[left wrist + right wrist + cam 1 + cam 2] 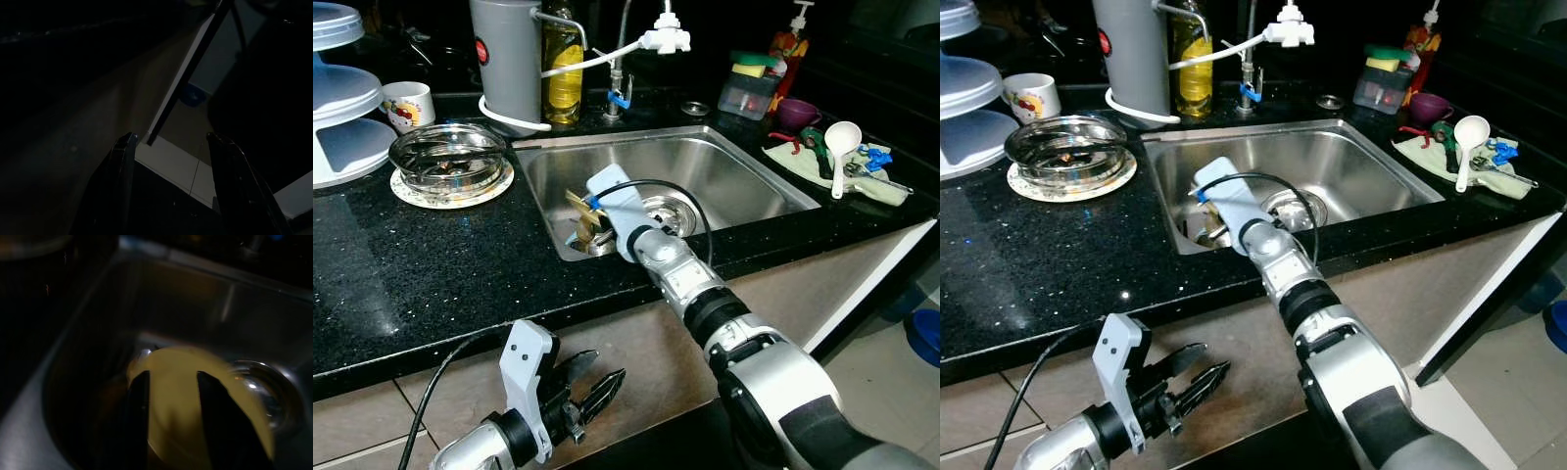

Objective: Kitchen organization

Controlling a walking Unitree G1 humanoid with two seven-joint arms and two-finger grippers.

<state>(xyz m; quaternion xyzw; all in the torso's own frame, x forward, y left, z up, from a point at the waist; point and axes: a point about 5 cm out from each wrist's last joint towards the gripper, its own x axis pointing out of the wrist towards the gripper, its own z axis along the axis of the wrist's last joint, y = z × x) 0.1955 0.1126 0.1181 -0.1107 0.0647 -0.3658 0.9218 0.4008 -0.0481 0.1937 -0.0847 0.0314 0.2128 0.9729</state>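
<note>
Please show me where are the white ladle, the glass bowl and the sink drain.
white ladle [843, 138]: left eye view, on its round scoop.
glass bowl [447, 157]: left eye view, on its near wall.
sink drain [663, 211]: left eye view, on its metal ring.

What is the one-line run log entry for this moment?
right gripper: open over pale yellow object in steel sink | left gripper: open, idle below counter
</note>
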